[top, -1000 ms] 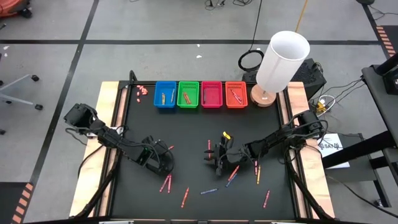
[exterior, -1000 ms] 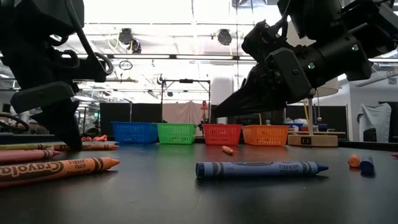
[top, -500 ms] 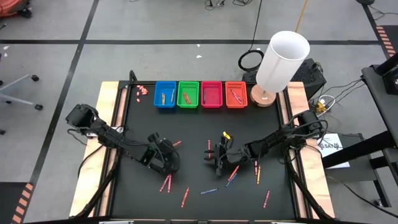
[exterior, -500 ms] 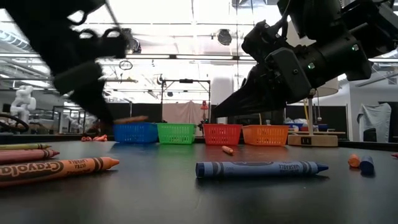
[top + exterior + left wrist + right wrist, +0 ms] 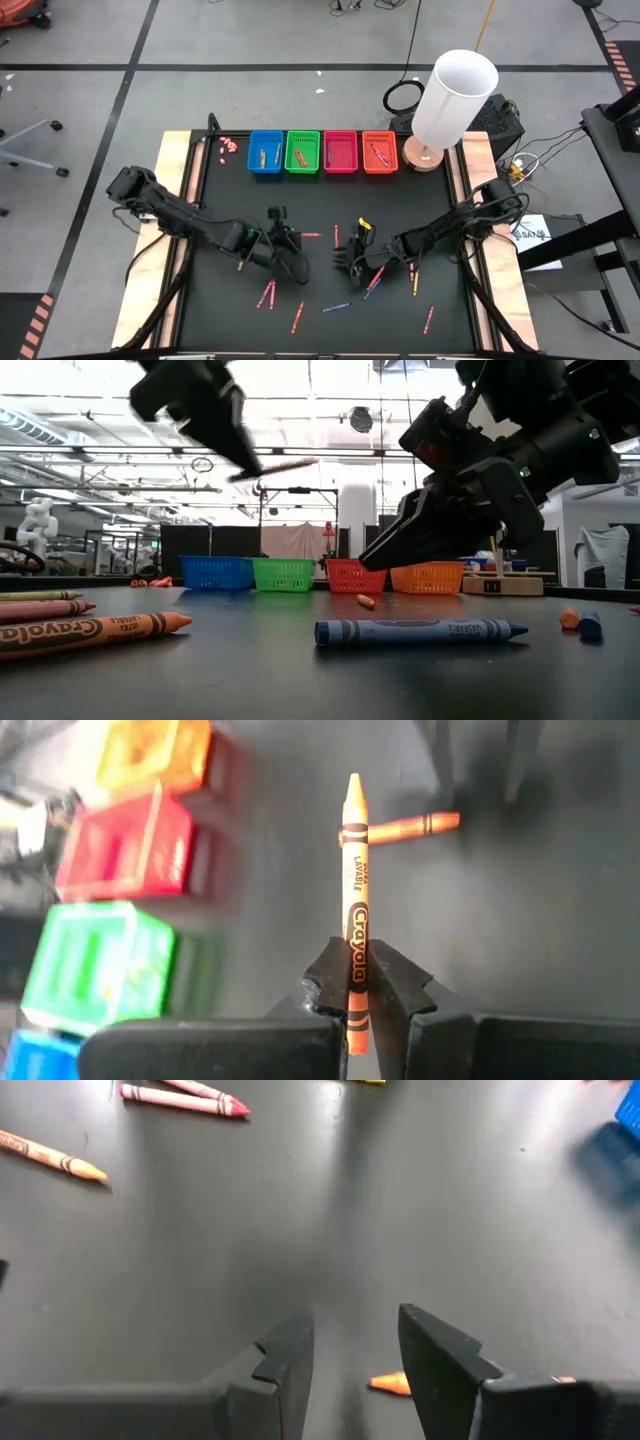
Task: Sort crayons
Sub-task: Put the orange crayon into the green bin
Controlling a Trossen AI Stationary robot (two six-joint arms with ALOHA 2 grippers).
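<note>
We have four small baskets lined up along the 12 o'clock edge of the black tabletop (image 5: 230,200): the blue basket (image 5: 265,152), the green basket (image 5: 302,152), the pink basket (image 5: 340,152) and the orange basket (image 5: 379,152). We judge they stand in a row there so that each colour gets its own bin, all within reach of both arms. The loose crayons (image 5: 268,294) lie scattered toward the 6 o'clock side, flat on the surface, waiting to be picked off one at a time; in the low view a blue crayon (image 5: 420,631) and an orange one (image 5: 95,633) lie close to the camera.

Our left claw (image 5: 290,237) sits near the middle of the tabletop, raised off it, and is pressed tight on an orange crayon (image 5: 354,910). It pinches the stick near its blunt end, so most of the length pokes out ahead with the tip free. That hold, we reckon, lets the tip lead into a basket.

Our right claw (image 5: 355,1355) hovers low, at about 3 o'clock from the left one. Its fingers (image 5: 440,1355) stand partly spread with nothing between them, and another orange crayon (image 5: 390,1381) lies on the surface just under the gap. We take it that the claw is lining up over this one.
</note>
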